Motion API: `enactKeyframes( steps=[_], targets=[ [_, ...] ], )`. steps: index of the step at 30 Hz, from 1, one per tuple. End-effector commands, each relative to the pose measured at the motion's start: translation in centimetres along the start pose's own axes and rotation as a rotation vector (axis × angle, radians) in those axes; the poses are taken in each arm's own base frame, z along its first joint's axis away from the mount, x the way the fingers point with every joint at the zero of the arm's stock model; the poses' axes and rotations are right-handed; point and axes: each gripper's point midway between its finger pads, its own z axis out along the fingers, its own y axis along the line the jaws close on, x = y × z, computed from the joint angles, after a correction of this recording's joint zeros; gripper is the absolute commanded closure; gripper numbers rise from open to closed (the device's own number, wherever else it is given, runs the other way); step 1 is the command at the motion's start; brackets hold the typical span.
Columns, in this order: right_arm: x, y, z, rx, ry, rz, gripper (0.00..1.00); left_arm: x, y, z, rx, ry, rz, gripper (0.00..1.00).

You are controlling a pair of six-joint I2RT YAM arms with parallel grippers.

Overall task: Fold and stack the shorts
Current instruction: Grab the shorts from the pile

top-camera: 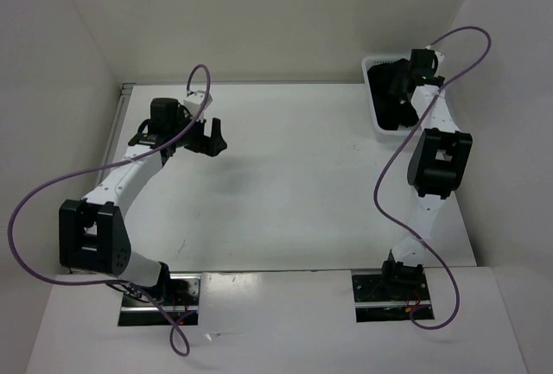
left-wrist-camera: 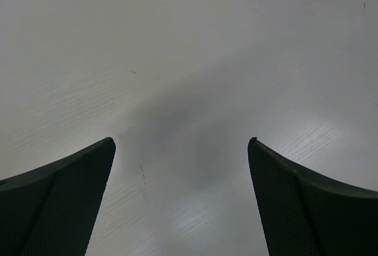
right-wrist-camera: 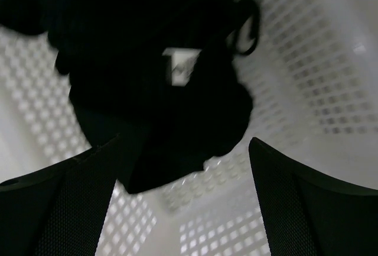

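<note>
table [top-camera: 294, 193]: white top, walled in by white panels on three sides. two arms bolted at the near edge, each trailing a purple cable [top-camera: 34, 197].

left arm: stretched out over the left half of the table, toward the far side. left gripper [left-wrist-camera: 182, 141] hangs above bare surface, jaws spread wide, nothing between them. its fingers [left-wrist-camera: 65, 208] are dark with a fine mesh texture. under them only the white top and a soft grey shadow [left-wrist-camera: 189, 120]. can't tell how high it sits off the surface.

right arm: reaches to the far right corner, wrist tipped down into the white basket [right-wrist-camera: 307, 61]. the basket is plastic, its walls and floor pierced with small square holes, and it stands on the table close to the right-hand panel.

the shorts [right-wrist-camera: 147, 49]: black, soft, crumpled in a heap inside the basket, filling much of it. not folded; no leg or waistband can be picked out in the dark bundle. a small white label [right-wrist-camera: 180, 67] shows on top of the cloth. a thin black loop [right-wrist-camera: 251, 25] sticks out from the heap against the basket wall.

right gripper [right-wrist-camera: 184, 139]: jaws set wide apart, poised over the near edge of the heap. the cloth lies beyond the fingertips, none pinched between them. whether a fingertip touches the fabric i cannot tell, black on black.
</note>
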Motion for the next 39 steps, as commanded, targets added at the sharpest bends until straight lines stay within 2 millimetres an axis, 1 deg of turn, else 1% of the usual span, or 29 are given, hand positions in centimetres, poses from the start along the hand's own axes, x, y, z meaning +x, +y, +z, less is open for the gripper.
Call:
enactKeyframes(
  steps=[1,2,4,5,9,11,13,16,17,19,20,21,22,23,24,25,26,27,28,30,31,32,33,34,35,36,37,38,39],
  targets=[
    [-6.8,-2.9,-1.2,0.105,-0.167,0.161,0.09,-2.0,-0.2,0.9,0.041,-0.041,0.021,0.0],
    [-5.3,-2.6,0.0,0.1,-0.127,0.158,0.09,-1.6,0.1,1.6,0.042,-0.03,0.016,0.0],
    [-4.8,-3.5,1.3,0.104,-0.108,0.179,0.09,-1.4,0.1,2.1,0.052,-0.018,0.01,0.0],
    [-3.3,-3.1,2.4,0.089,-0.066,0.168,0.09,-0.8,0.3,2.7,0.054,0.001,0.001,0.0],
    [-0.7,-1.5,4.2,0.008,0.011,0.143,0.09,-0.2,0.4,3.4,0.067,0.04,-0.018,0.0],
    [0.5,-1.3,4.5,-0.008,0.041,0.138,0.09,-0.3,0.3,3.7,0.066,0.043,-0.013,0.0],
    [3.0,-1.8,5.1,0.024,0.098,0.135,0.09,-0.3,0.3,3.7,0.065,0.043,-0.013,0.0],
    [5.2,-2.8,5.4,0.072,0.144,0.12,0.09,0.8,0.3,3.9,0.067,0.072,-0.026,0.0],
    [6.5,-3.0,5.7,0.08,0.171,0.114,0.12,0.8,0.3,3.9,0.067,0.072,-0.026,0.0],
    [7.3,-3.2,5.7,0.086,0.193,0.108,0.21,1.2,0.3,4.0,0.068,0.081,-0.03,0.0],
    [7.3,-3.2,5.7,0.086,0.193,0.108,0.36,1.2,0.3,4.0,0.068,0.081,-0.03,0.0],
    [7.7,-3.2,6.0,0.088,0.202,0.106,0.45,1.2,0.3,4.0,0.068,0.081,-0.03,0.0],
    [7.5,-3.1,6.1,0.084,0.191,0.1,0.54,1.2,0.3,4.0,0.068,0.081,-0.03,0.0],
    [6.3,-2.9,6.1,0.075,0.161,0.098,0.65,1.2,0.3,4.0,0.068,0.081,-0.03,0.0],
    [5.8,-2.4,6.0,0.045,0.155,0.103,0.84,0.9,0.2,3.7,0.067,0.071,-0.026,0.0],
    [4.8,-2.0,6.0,0.026,0.13,0.095,0.92,1.5,0.2,3.8,0.068,0.082,-0.031,0.0],
    [2.4,-1.5,5.4,0.002,0.077,0.107,1.0,0.9,0.1,3.5,0.067,0.063,-0.022,0.0],
    [1.1,-1.0,4.8,-0.028,0.054,0.103,1.0,1.0,0.0,3.3,0.067,0.063,-0.022,0.0],
    [-1.4,-0.6,4.0,-0.052,-0.002,0.101,1.0,1.0,0.0,3.3,0.067,0.063,-0.022,0.0],
    [-3.8,-0.4,3.0,-0.066,-0.062,0.101,1.0,1.0,-0.3,2.8,0.075,0.049,-0.016,0.0],
    [-5.8,0.5,1.7,-0.087,-0.108,0.089,1.0,1.0,-0.3,2.8,0.075,0.049,-0.016,0.0],
    [-6.6,1.1,1.3,-0.1,-0.133,0.089,1.0,1.1,-0.5,2.5,0.075,0.047,-0.015,0.0],
    [-7.9,1.0,0.3,-0.096,-0.165,0.086,1.0,0.6,-0.6,2.0,0.074,0.03,-0.007,0.0],
    [-9.7,1.7,-1.4,-0.117,-0.209,0.088,1.0,0.6,-0.7,1.9,0.073,0.022,-0.003,0.0],
    [-10.3,1.7,-2.1,-0.12,-0.222,0.091,1.0,0.8,-0.8,1.7,0.073,0.023,-0.004,0.0],
    [-11.2,3.0,-3.3,-0.138,-0.255,0.086,1.0,0.2,-1.0,1.1,0.072,0.003,0.006,0.0],
    [-11.8,3.3,-4.3,-0.138,-0.274,0.087,1.0,0.3,-1.1,0.9,0.072,0.001,0.007,0.0],
    [-13.2,3.6,-6.2,-0.147,-0.317,0.093,1.0,0.2,-1.3,0.4,0.071,-0.01,0.012,0.0],
    [-14.0,3.9,-7.3,-0.153,-0.345,0.097,1.0,-0.2,-1.4,0.1,0.07,-0.021,0.017,0.0]
  ],
)
